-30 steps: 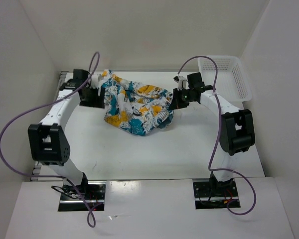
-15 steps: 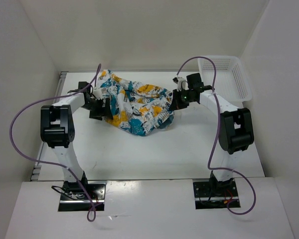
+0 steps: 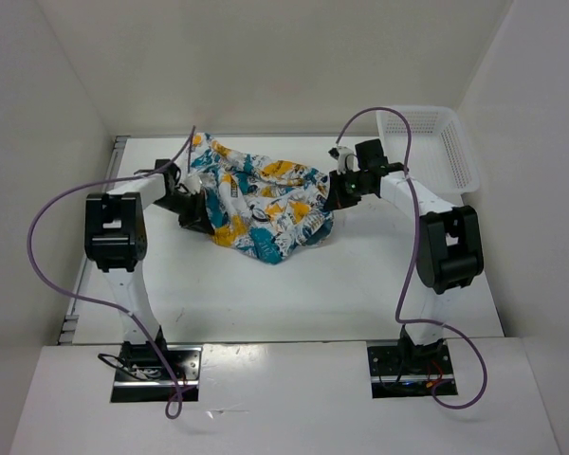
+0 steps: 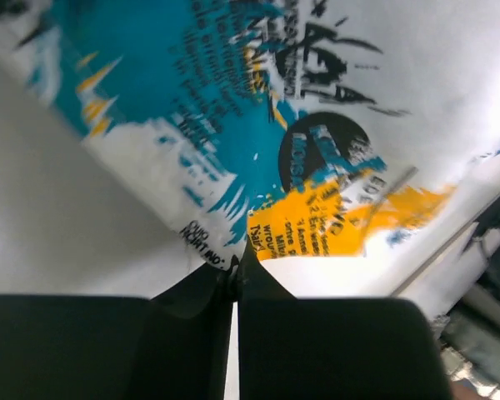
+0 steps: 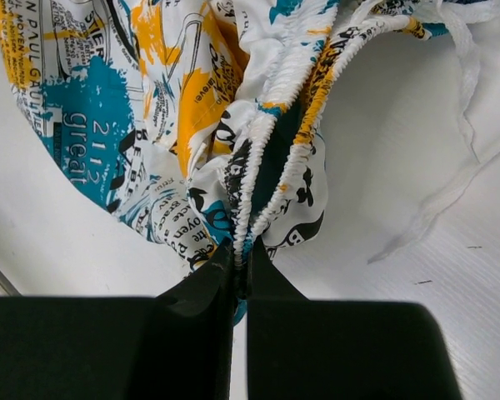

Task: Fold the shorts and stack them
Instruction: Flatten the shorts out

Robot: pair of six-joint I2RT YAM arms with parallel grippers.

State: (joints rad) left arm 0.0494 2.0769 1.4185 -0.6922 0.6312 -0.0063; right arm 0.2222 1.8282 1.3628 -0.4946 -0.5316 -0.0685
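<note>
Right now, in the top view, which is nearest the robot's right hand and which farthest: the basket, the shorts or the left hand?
1. shorts: mid-table, pinched in the right hand.
2. basket: far right corner.
3. left hand: across the shorts, on the left.

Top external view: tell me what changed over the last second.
The left gripper came down and slightly rightward at the shorts, and closed on their left edge. The bundle's shape shifted slightly. The right gripper stayed clamped on the waistband, and the white basket did not move.
</note>
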